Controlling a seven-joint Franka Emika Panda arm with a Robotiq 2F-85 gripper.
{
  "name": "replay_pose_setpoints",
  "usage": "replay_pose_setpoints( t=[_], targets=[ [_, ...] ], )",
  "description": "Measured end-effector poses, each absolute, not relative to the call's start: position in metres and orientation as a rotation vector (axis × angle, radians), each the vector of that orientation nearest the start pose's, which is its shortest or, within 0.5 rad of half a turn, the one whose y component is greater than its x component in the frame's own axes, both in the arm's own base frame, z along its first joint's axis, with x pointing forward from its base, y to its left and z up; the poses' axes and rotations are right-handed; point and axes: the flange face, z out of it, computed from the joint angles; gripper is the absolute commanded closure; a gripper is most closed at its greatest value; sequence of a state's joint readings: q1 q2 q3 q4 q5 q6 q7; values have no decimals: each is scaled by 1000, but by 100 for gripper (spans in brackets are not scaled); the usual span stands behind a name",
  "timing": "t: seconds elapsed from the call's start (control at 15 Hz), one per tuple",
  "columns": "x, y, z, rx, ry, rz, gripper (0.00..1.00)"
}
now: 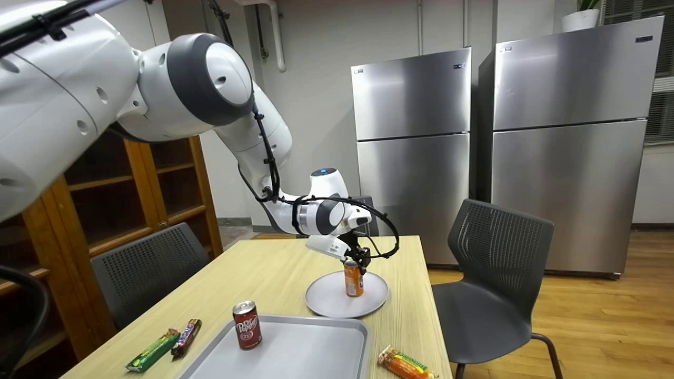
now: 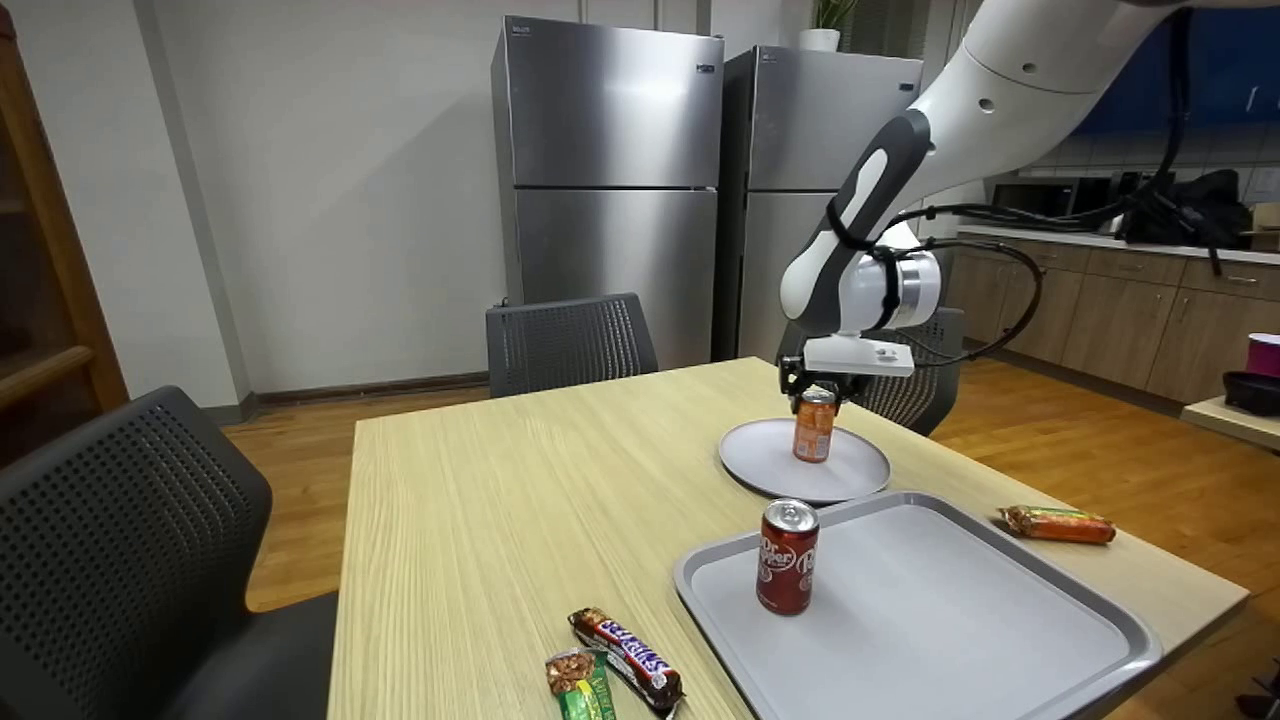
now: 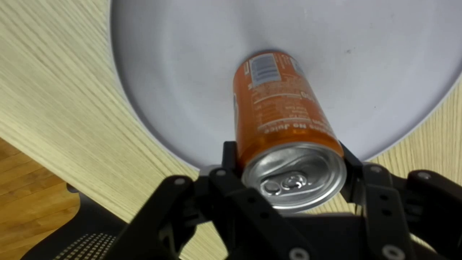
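The jaws are partly closed, pads [image 3: 229,157] against both sides of the orange soda can [image 3: 281,101], which stands upright on the round gray plate [image 1: 323,296] beyond the gray tray [image 1: 305,353]. In both exterior views, the Dr Pepper can [image 2: 787,560] stands in the tray's left part, the Snickers bar [image 2: 628,653] further left on the worktop [image 2: 480,530].

Beyond the tray [image 2: 930,610] bearing a Dr Pepper can [image 2: 786,565], a soda can [image 2: 814,430] is standing on the plate [image 2: 755,448]; a Snickers [image 2: 628,655] is lying here, left of the tray.
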State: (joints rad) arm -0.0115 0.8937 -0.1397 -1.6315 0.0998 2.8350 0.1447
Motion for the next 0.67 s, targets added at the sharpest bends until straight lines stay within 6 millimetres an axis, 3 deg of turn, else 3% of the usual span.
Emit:
replay_pose_setpoints(
  t=[0.33,0.67],
  targets=[
    [700,-99,136,-3112,504,-521,62],
    [699,-104,165,-3095,522,-564,62]
  ],
)
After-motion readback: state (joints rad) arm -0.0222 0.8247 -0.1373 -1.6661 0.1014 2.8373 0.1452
